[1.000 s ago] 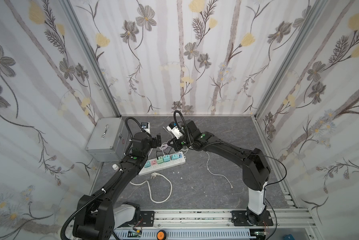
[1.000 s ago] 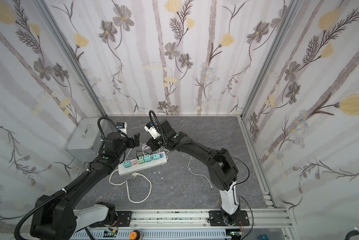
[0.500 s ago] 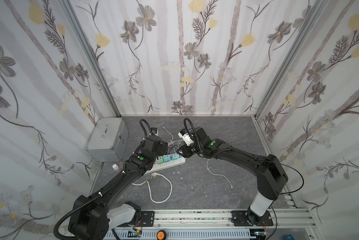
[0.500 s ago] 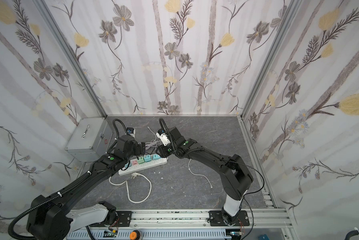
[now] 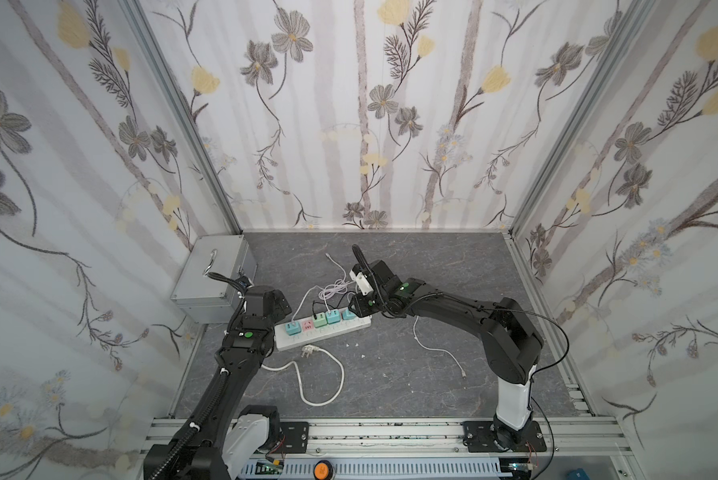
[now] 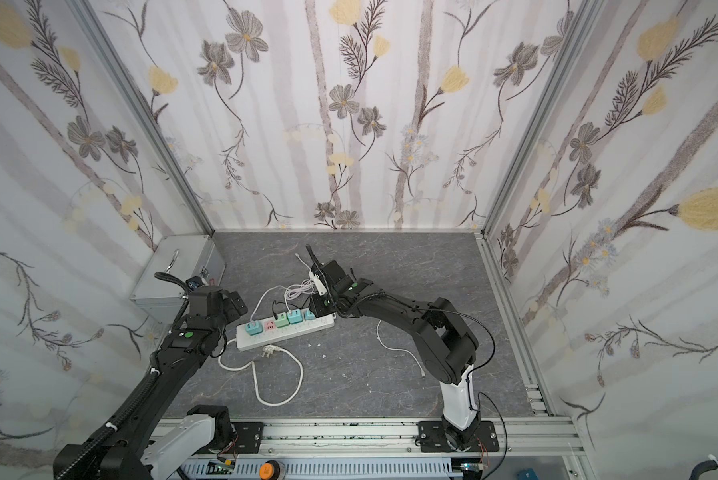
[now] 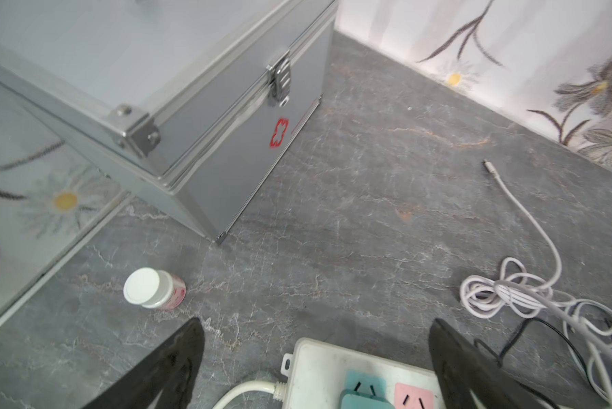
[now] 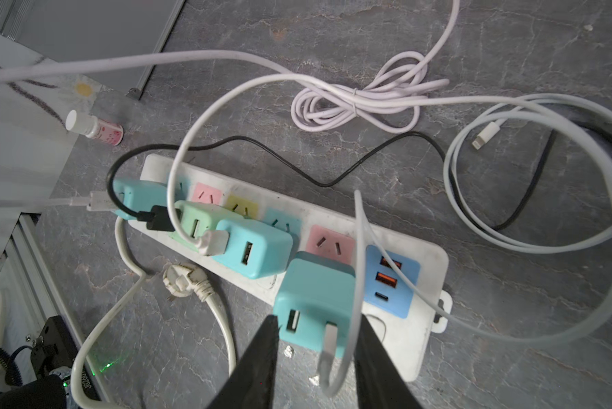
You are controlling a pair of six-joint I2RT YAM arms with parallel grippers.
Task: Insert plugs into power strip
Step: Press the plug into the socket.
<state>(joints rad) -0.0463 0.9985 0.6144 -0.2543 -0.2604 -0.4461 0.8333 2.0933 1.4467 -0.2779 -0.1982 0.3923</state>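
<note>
The long white plastic power strip (image 8: 412, 347) with its row of pastel sockets lies flat on the grey stone-look floor (image 8: 492, 46). One end is under the right gripper (image 8: 318, 318) and the corded end sits near the left gripper (image 7: 317, 324). It looks light enough to skate or tip if pushed off-centre. Beyond the right jaws stand the other three plugs (image 8: 258, 248), teal and mint. The fourth, a small teal cube-shaped charger plug (image 8: 315, 294), sits right between those jaws beside the blue USB panel (image 8: 391, 283) and seems to be down in its socket. That cube should be light, rigid and rather slick, so the place to take it is on its two flat flanks, squarely and clear of the port face. Its thin white cable (image 8: 358, 230) is limp and loops up along the inner side of one finger, where it could get pinched. The right jaws stand apart with a fingertip hard by each flank, but from this angle I cannot tell whether they squeeze the plug or only bracket it. The right arm (image 5: 444, 307) reaches long across the floor, its wrist tipped down over the strip. The left arm (image 5: 241, 365) is folded short with its wrist pitched forward, its jaws spread wide and holding nothing.
</note>
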